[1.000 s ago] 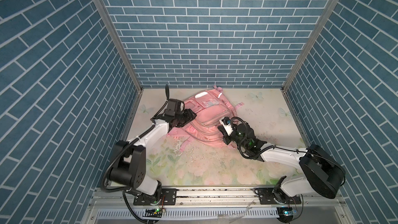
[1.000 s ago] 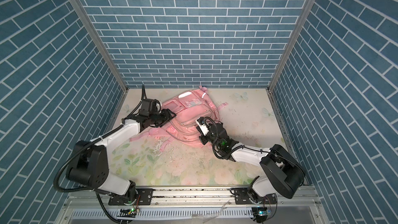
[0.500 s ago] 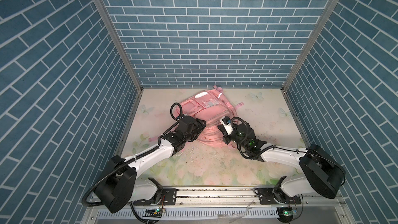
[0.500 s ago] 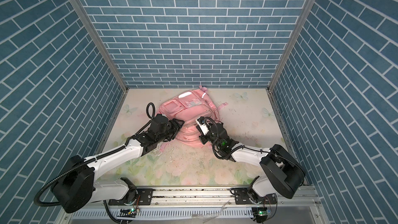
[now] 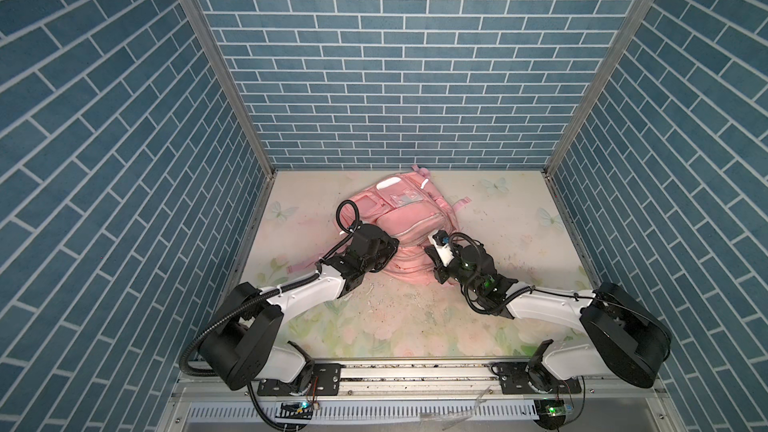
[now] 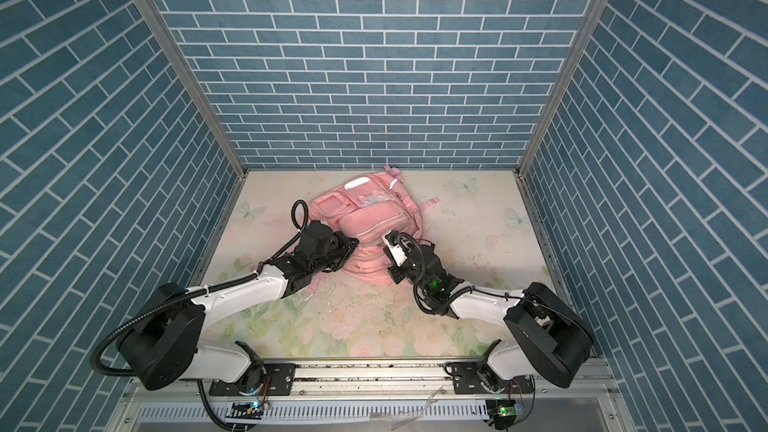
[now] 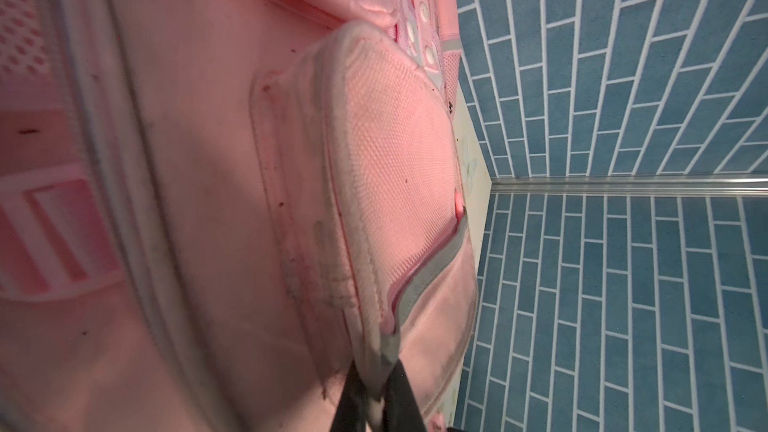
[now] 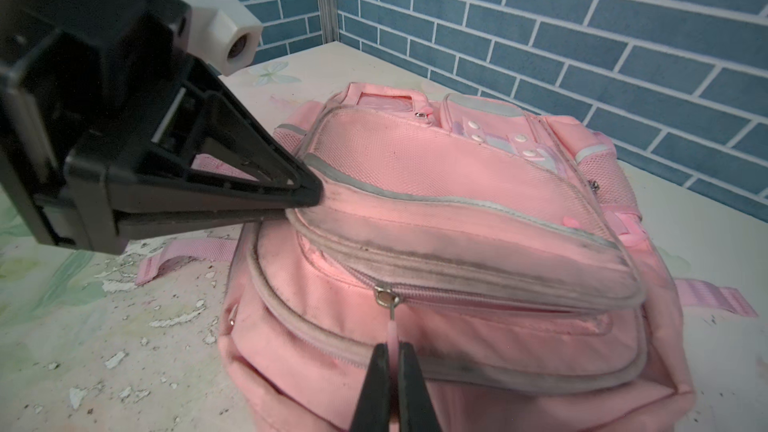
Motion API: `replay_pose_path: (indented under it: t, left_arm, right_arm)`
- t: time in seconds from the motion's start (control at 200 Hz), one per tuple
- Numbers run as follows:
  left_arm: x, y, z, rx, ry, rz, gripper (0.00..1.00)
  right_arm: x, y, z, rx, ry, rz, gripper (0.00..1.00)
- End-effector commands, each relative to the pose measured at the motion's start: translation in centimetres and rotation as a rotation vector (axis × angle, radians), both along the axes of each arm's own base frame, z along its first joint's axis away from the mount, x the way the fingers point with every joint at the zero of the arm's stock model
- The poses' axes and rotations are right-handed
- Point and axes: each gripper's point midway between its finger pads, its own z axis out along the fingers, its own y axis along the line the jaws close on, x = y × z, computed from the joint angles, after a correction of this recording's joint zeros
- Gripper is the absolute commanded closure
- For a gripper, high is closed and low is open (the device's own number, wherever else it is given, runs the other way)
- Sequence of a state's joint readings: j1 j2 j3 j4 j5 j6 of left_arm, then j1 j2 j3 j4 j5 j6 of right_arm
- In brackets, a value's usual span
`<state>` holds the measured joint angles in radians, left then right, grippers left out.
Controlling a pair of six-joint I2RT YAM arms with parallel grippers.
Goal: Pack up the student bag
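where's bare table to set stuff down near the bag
Widest bare table: between the student bag and the right wall. Also the front strip between bag and base rail. Crowded at the bag's near end, where left hand and right hand grip.

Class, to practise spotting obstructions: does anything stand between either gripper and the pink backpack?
Nothing visible does. The left gripper pinches the student bag at its front pocket edge; the right gripper holds a zipper pull.
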<state>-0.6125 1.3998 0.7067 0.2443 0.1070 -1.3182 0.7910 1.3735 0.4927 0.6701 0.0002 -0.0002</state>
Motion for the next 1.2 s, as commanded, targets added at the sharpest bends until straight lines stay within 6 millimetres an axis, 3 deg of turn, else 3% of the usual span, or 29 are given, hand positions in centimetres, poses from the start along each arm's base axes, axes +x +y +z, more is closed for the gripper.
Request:
replay_pose_path:
  t: [0.0,0.11,0.285,0.575,0.76,0.82,0.88,1.09,1.195]
  left_arm:
    - [0.9,2.5,1.5,0.065,-0.066,0.008,1.0]
    - [0.7,3.4,1.6,0.073,-0.061,-0.025,1.0]
    - [0.7,5.3,1.6,0.109,-0.052,-0.072,1.0]
    - [2.7,7.9,2.1,0.209,-0.03,-0.247,1.0]
    - [4.6,10.1,2.3,0.228,-0.028,-0.211,1.0]
    - [4.6,9.9,2.5,0.21,-0.024,-0.202,0.73]
    - [4.1,9.4,2.6,0.189,-0.004,-0.181,0.62]
    - [0.5,8.0,4.4,0.047,-0.019,0.061,0.52]
    - [-1.5,6.2,4.5,-0.057,-0.02,0.145,0.52]
  right_arm:
    - [2.4,-3.9,0.9,0.01,-0.028,-0.151,1.0]
    - [3.7,-5.4,1.1,0.001,-0.039,-0.188,1.0]
    - [4.4,-5.3,1.1,-0.025,-0.044,-0.158,1.0]
    - [2.1,-1.7,0.5,0.058,0.031,0.046,1.0]
    - [1.5,0.6,0.6,0.051,0.029,0.086,1.0]
    - [1.4,1.3,0.6,0.044,0.028,0.09,1.0]
    - [1.4,1.7,0.4,0.037,0.026,0.077,1.0]
    - [1.1,1.3,0.6,0.029,0.012,0.022,1.0]
    - [0.9,1.2,0.3,0.025,0.016,0.021,1.0]
